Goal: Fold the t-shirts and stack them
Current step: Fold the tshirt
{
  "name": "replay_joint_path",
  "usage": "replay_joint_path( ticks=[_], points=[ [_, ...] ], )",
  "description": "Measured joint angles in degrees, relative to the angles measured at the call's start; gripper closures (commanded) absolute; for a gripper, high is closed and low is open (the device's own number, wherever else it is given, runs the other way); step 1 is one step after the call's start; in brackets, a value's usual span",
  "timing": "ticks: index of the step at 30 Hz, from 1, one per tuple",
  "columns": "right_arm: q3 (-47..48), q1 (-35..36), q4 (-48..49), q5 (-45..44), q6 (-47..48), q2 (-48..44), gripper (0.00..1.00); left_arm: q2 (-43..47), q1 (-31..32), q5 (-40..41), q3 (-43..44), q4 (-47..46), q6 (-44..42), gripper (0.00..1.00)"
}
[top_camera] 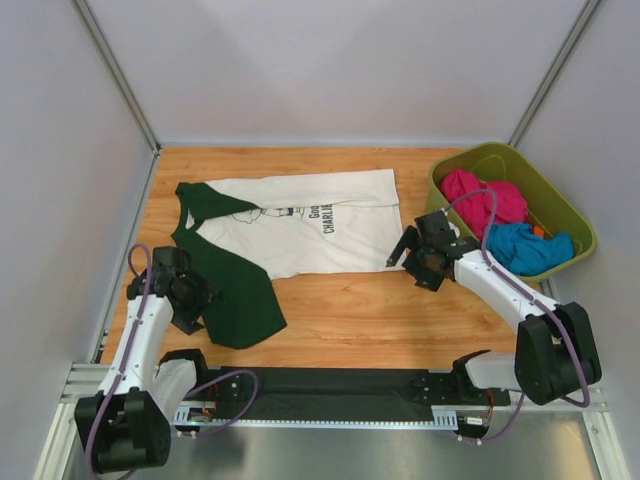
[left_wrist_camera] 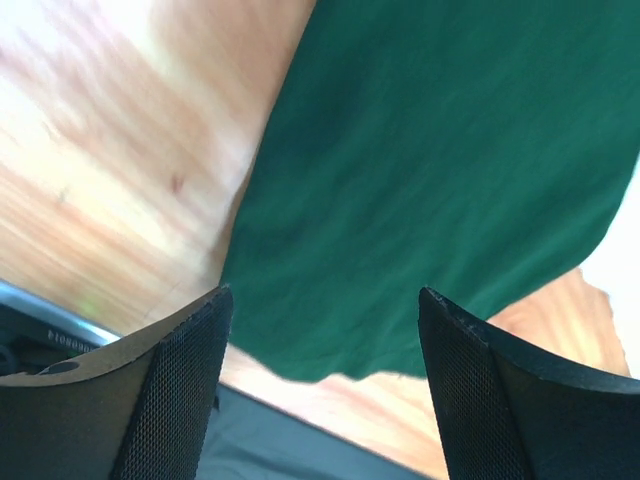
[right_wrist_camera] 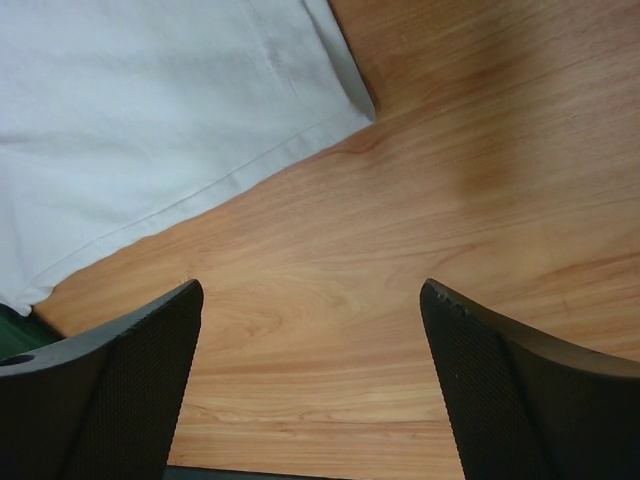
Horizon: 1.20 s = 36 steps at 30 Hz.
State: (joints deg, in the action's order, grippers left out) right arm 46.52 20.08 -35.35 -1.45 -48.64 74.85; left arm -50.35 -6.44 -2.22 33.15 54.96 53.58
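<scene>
T-shirt (top_camera: 310, 225): one, white with dark green sleeves, lying on the tabletop (top_camera: 380, 310) with its far side and far sleeve folded inward over the body, neck toward the left arm. Black chest print (top_camera: 327, 217) reads "CHARLIE"; a second word begins "Goo", the rest unreadable. Tub (top_camera: 470, 152): one, olive-green, at the right rear, holding one pink garment (top_camera: 470, 190) and one blue garment (top_camera: 525, 248). Left tool (left_wrist_camera: 325, 291): jaws spread, gripping nothing, over the near green sleeve (top_camera: 240, 295). Right tool (right_wrist_camera: 310, 283): jaws spread, gripping nothing, over bare wood beside the shirt's hem corner.
</scene>
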Motion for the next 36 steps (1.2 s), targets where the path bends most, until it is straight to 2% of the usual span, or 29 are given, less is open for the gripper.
replay_joint_path(
  ticks=[5, 10, 17, 22, 31, 36],
  points=[
    [0.0, 0.0, 0.5, -1.1, -0.8, 1.6, 0.14, -7.9, -1.7, 4.5, 7.7, -3.3, -3.5, 0.19],
    [0.3, 0.0, 0.6, -2.9, -1.7, 3.5, 0.16, -14.7, -6.9, 7.8, 14.6, -7.8, -9.1, 0.21],
    [2.5, 0.0, 2.1, -3.4, -2.4, 9.3, 0.23, -21.7, -11.4, 7.2, 14.8, -11.5, -12.0, 0.23],
    [4.6, 0.0, 2.9, -3.5, -2.4, 12.8, 0.29, -26.7, -11.6, 5.5, 14.8, -14.4, -12.8, 0.27],
    [6.5, -1.3, 3.2, -4.5, -2.6, 15.4, 0.32, -31.5, -11.6, 3.4, 14.6, -22.4, -13.4, 0.32],
    [6.7, -1.6, 3.0, -5.2, -2.7, 16.0, 0.37, -34.2, -11.6, 2.0, 14.3, -26.0, -14.1, 0.35]
  ],
)
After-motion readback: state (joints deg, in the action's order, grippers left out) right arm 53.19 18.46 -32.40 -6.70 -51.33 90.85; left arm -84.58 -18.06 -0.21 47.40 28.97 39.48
